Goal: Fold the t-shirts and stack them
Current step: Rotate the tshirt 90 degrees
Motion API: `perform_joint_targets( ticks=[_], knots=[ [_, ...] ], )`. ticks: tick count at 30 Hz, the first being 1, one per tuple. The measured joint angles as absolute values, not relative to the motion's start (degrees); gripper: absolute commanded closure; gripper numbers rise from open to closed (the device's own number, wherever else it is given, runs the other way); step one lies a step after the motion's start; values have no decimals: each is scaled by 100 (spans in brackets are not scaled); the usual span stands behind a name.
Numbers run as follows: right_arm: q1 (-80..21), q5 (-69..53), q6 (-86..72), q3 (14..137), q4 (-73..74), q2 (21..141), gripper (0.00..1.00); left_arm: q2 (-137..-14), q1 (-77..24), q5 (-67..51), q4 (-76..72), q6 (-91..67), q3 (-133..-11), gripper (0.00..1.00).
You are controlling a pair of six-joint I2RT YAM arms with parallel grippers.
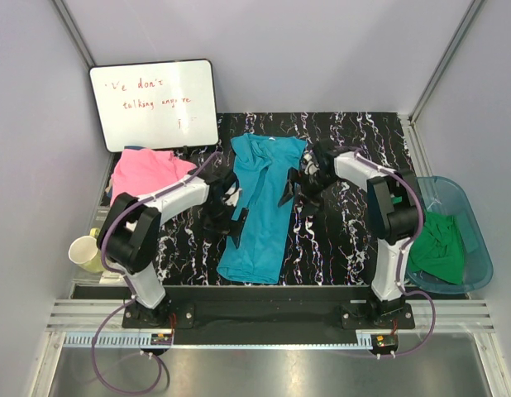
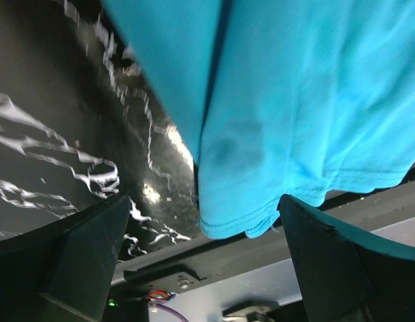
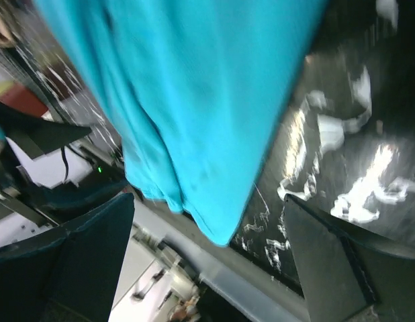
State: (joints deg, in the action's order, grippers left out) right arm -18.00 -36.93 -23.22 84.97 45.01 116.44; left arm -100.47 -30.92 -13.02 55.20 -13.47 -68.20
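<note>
On the black marbled table (image 1: 346,240), seen from above, you have the teal-blue t-shirt (image 1: 262,207) lying as a long narrow strip running from the far side toward the arms. The left gripper (image 1: 226,219) sits at its left edge and the right gripper (image 1: 295,188) at its right edge, further up. The pink t-shirt (image 1: 144,174) lies at the far left below the whiteboard (image 1: 154,103), and a green t-shirt (image 1: 437,248) sits in the blue tub (image 1: 479,240) at the right. A pale cup (image 1: 86,252) stands at the left edge.

In your left wrist view, the left gripper (image 2: 202,201) has its fingers (image 2: 80,268) spread wide with nothing clamped; the teal-blue t-shirt's (image 2: 295,100) hemmed corner lies between them on the table (image 2: 60,100).

In your right wrist view, the right gripper (image 3: 209,200) also stands wide apart and holds nothing. The teal-blue t-shirt (image 3: 194,100) fills the space ahead of its fingers (image 3: 335,261), though the picture is blurred.
</note>
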Motion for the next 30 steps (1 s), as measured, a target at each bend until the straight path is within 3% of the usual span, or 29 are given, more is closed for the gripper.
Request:
perform_joint_targets(
  ticks=[6, 14, 21, 30],
  knots=[
    [-1800, -4042, -2674, 7227, 4239, 10921, 0, -9518, -2834, -1697, 5229, -1791, -6187, 1],
    [-1806, -4515, -3017, 7126, 3760, 10617, 0, -9347, -2797, -2436, 4823, -2027, -5680, 2],
    [-2180, -4976, -3282, 7662, 3669, 10812, 20, -9032, -2753, -2231, 4834, -2335, -5470, 1],
    [-3426, -5054, -3286, 7644, 3981, 10879, 20, -8265, -1787, -1925, 5002, -2648, -6106, 1]
  ],
)
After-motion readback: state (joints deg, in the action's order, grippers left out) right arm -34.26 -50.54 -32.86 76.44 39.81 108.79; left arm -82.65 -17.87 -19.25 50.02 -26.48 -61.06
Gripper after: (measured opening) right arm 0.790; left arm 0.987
